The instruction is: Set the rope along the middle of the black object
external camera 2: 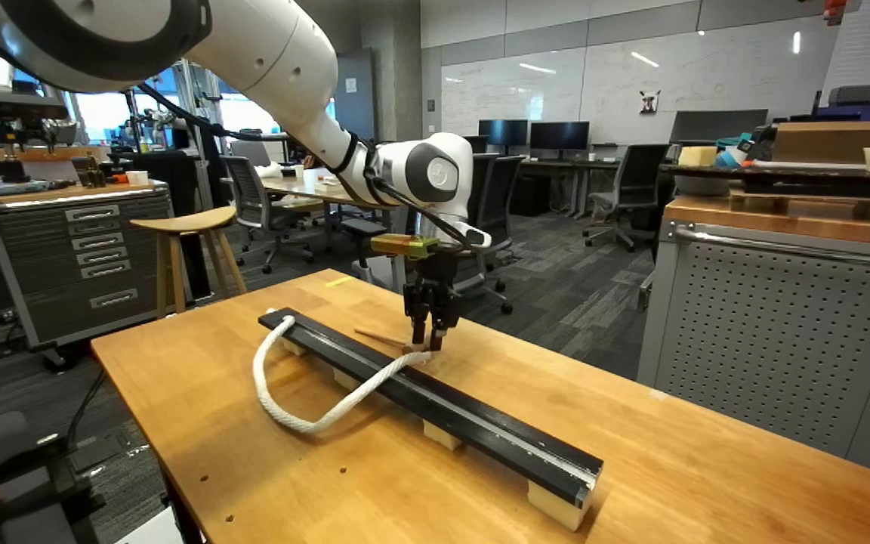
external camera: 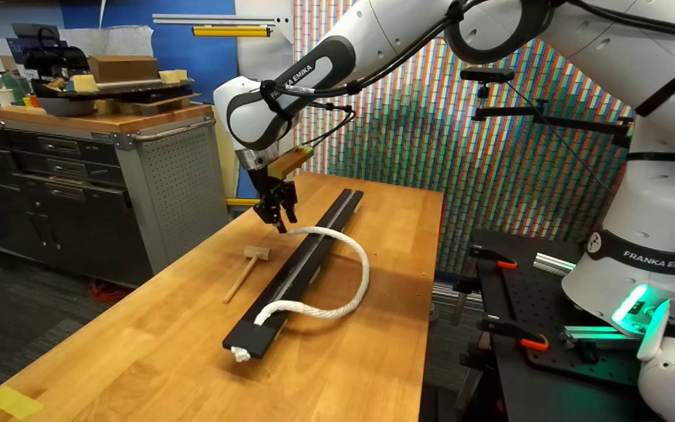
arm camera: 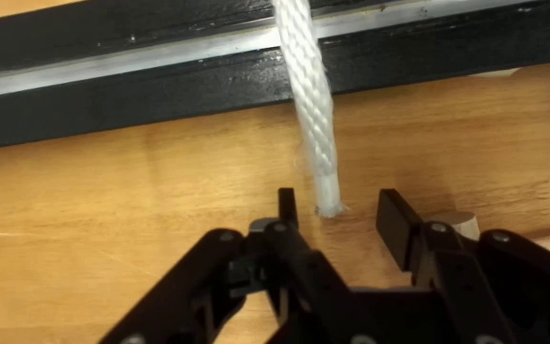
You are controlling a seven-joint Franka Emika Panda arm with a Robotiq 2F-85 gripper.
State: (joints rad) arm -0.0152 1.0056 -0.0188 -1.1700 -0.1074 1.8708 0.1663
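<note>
Wooden table [external camera: 367, 372]: mallet [external camera: 246, 271], yellow tape [external camera: 14, 401], pale blocks [external camera 2: 441, 436] under black bar [external camera 2: 480, 421], rope [external camera 2: 311, 425] looping alongside.

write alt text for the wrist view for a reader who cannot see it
The tip of a white rope shows between open robot jaws, touching neither. The rope crosses over a black bar with a pale strip along its middle. Below is a wooden tabletop, with a wooden mallet partly hidden behind one jaw.
</note>
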